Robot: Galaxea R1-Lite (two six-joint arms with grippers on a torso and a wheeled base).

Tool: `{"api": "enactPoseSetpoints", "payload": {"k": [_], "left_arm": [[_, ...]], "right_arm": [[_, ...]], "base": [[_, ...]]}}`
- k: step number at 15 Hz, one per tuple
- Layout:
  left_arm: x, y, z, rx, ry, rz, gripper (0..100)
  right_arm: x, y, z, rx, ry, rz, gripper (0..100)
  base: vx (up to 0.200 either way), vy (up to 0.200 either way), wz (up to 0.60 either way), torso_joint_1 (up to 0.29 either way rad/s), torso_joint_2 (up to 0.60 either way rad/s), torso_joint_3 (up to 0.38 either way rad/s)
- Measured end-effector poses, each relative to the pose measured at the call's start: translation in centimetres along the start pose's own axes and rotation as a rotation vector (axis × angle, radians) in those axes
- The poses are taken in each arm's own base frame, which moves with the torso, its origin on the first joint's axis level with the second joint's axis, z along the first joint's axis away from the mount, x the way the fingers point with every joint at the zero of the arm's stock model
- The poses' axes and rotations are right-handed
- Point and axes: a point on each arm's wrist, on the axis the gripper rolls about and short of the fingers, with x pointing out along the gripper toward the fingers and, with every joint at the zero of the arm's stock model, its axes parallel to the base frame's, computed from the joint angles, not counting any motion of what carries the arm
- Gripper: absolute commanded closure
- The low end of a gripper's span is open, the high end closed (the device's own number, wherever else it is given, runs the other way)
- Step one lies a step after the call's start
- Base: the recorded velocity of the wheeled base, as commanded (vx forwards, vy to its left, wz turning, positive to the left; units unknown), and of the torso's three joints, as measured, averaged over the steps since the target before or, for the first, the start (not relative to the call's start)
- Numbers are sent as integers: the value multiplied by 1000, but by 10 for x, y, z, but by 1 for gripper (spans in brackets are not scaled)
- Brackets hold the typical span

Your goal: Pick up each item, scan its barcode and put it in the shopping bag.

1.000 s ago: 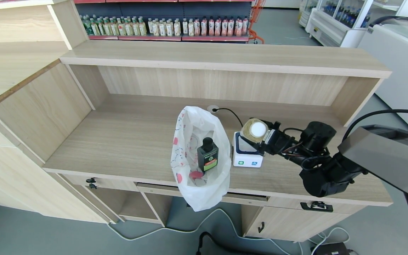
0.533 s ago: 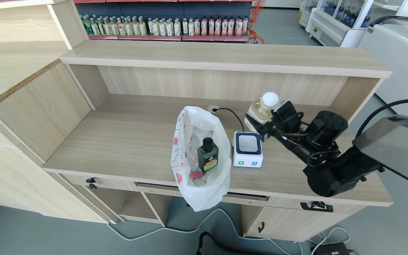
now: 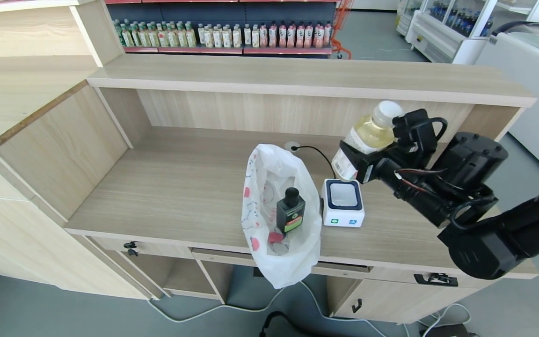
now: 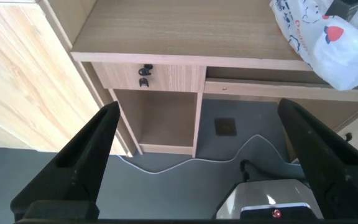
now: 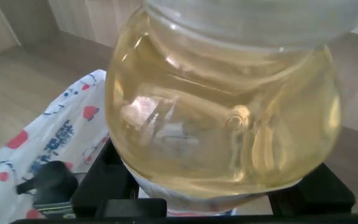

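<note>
My right gripper point(image 3: 382, 152) is shut on a clear bottle of yellow liquid point(image 3: 365, 138) with a white cap, held tilted in the air above and behind the white barcode scanner point(image 3: 343, 202). Up close in the right wrist view, the bottle point(image 5: 222, 106) sits between the black fingers point(image 5: 104, 186). The white shopping bag point(image 3: 279, 210) with red prints stands open at the counter's front edge, left of the scanner, with a dark bottle point(image 3: 290, 211) inside. My left gripper point(image 4: 204, 162) hangs open higher than the counter top, out past its front edge, its fingers point(image 4: 86, 162) wide apart over the floor.
The wooden counter point(image 3: 180, 187) has a raised back shelf point(image 3: 297, 77) close behind the held bottle. A black cable point(image 3: 314, 152) runs from a hole in the counter to the scanner. Drawers and cables lie below the counter front point(image 4: 166, 74).
My right gripper has lifted the bottle up and back from just over the scanner, tilting it more upright. The head view has shifted slightly.
</note>
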Motion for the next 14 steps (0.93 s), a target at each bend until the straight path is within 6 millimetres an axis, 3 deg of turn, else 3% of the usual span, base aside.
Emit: {"api": "enactPoseSetpoints", "payload": {"k": [4,6,9,14], "left_arm": [[0,0,0,0,0,1,0],[0,0,0,0,0,0,0],[0,0,0,0,0,1,0],[0,0,0,0,0,0,0]], "right_arm": [[-12,37,32,155,29,126,100],[-19,54,41,177,33,184,100],[-26,67,30,183,78,223,100],[-40,75,-6,160,198,239,100]], "base": [[0,200,0,0,4,1],[0,0,0,0,0,0],[0,0,0,0,0,0],[0,0,0,0,0,0]]}}
